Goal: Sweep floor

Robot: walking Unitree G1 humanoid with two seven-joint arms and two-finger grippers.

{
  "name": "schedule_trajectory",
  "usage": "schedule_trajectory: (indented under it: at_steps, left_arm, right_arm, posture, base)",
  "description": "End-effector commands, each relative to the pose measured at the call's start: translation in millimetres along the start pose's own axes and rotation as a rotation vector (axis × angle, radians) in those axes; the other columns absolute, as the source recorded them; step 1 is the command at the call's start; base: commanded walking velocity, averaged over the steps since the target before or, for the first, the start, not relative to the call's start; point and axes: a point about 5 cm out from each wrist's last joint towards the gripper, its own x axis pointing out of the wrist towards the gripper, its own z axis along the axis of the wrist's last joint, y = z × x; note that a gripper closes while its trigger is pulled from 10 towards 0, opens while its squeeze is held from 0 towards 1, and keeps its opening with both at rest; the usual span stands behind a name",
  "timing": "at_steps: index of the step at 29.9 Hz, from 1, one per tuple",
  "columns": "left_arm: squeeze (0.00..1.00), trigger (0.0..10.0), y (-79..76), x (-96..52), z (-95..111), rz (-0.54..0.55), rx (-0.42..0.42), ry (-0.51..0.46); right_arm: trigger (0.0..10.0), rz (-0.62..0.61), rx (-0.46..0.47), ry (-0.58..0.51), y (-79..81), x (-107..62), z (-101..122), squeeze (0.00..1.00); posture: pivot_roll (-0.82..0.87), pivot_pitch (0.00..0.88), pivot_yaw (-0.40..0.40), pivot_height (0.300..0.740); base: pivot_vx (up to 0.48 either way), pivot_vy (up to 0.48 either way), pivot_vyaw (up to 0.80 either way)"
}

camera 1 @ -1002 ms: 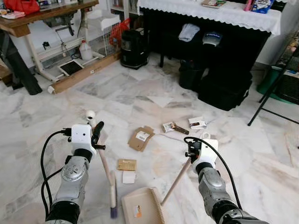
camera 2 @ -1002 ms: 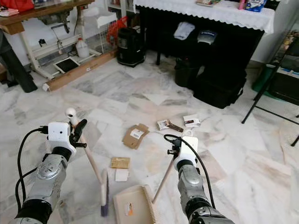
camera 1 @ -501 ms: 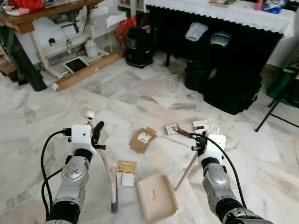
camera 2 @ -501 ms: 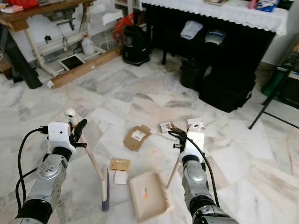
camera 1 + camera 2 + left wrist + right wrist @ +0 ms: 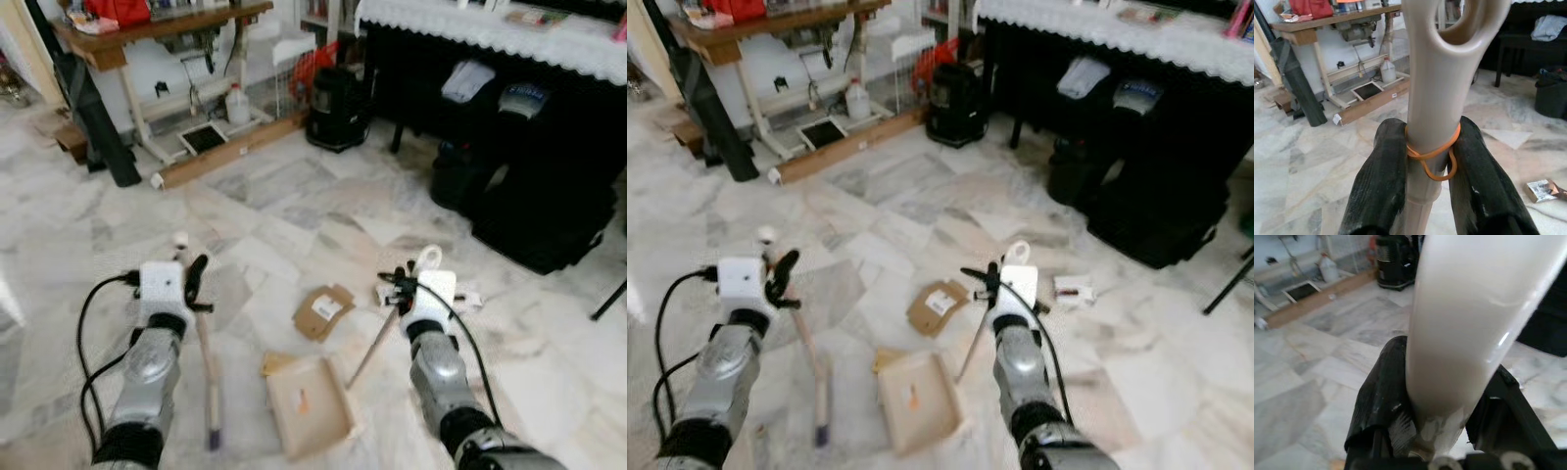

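Left gripper [image 5: 1427, 161]: 2 black fingers [image 5: 1382, 171] pinched on the broom handle [image 5: 1435, 98], an orange rubber band [image 5: 1432, 156] looped around it at the grip; lower left of the left eye frame.
Broom [image 5: 208, 377]: handle slants down from the gripper, dark bristles on the floor at bottom left.
Right gripper [image 5: 1440, 431]: fingers [image 5: 1378, 396] clamped on the cream dustpan handle [image 5: 1469, 308]; right of centre in the eye views.
Dustpan [image 5: 306, 406]: held up off the marble floor [image 5: 294, 211], bottom centre, between the arms.
Cardboard piece [image 5: 325, 311]: just beyond the dustpan, centre.
Small packet [image 5: 1074, 291]: right of the right gripper.
Wooden table [image 5: 157, 24]: upper left.
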Motion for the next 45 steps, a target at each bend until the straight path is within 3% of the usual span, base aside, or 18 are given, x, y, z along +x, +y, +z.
schedule_trajectory:
  at_steps: [1,10,14,38,45]
  left_arm:
    - [0.00,10.0,3.8,1.4,7.2,0.018,-0.009,-0.047]
    - [0.00,10.0,4.8,0.2,5.2,0.026,-0.005,-0.039]
    - [0.00,10.0,4.5,0.1,5.1,0.025,-0.005,-0.039]
    - [0.00,10.0,7.0,0.0,5.6,0.041,0.000,-0.042]
    - [0.00,10.0,7.0,0.4,6.2,0.042,-0.005,-0.049]
  right_arm:
    - [10.0,0.002,-0.016,-0.032,1.7,2.2,6.0,0.00]
    - [10.0,-0.010,-0.016,-0.019,0.5,2.2,4.8,0.00]
    - [10.0,-0.015,-0.016,-0.018,-0.5,2.4,4.9,0.00]
    - [10.0,-0.011,-0.035,-0.011,-1.9,1.1,2.5,0.00]
    - [10.0,-0.011,-0.036,-0.010,-1.9,1.3,2.5,0.00]
  posture:
    - [0.09,0.000,-0.012,0.740]
    - [0.09,0.000,-0.012,0.740]
    - [0.08,0.000,-0.013,0.740]
    - [0.08,0.000,-0.016,0.740]
    - [0.08,0.000,-0.015,0.740]
  base:
    - [0.000,0.000,0.00]
    - [0.000,0.000,0.00]
    - [0.000,0.000,-0.79]
    - [0.261,0.000,0.00]
    - [0.000,0.000,0.00]
